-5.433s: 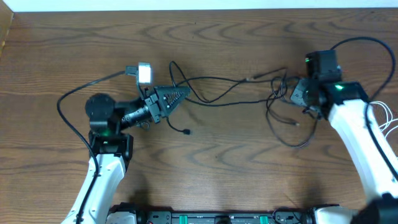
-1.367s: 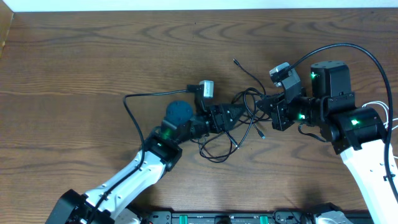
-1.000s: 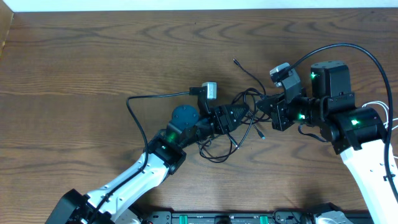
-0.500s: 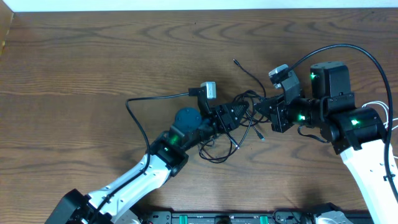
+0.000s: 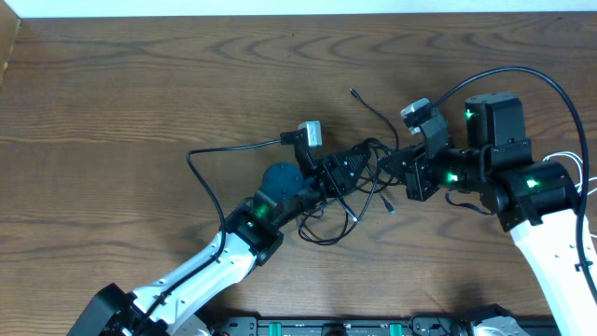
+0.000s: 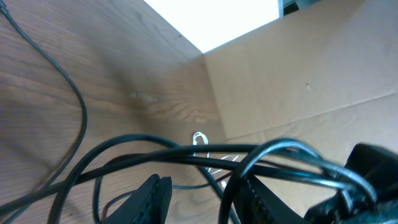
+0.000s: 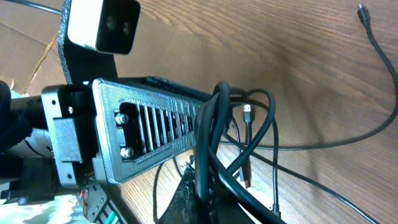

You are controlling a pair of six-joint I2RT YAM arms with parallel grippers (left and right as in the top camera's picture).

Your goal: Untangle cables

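Black cables (image 7: 207,134) hang knotted mid-frame above the counter (image 5: 140,84), so with my right hand (image 5: 389,168) pinching a bunch and my left hand (image 5: 364,164) part-spread around a loop, I'd grip one strand only, then draw apart slowly, low.

The cables (image 5: 371,147) are black, the table (image 5: 140,75) dark brown with wavy wood grain.

Beneath me spreads a dark brown table (image 5: 140,84) with bold, wavy wood grain. A pale strip (image 5: 280,7) runs along its far edge. At one side I see a plain cardboard wall (image 6: 298,81), bright white light above it
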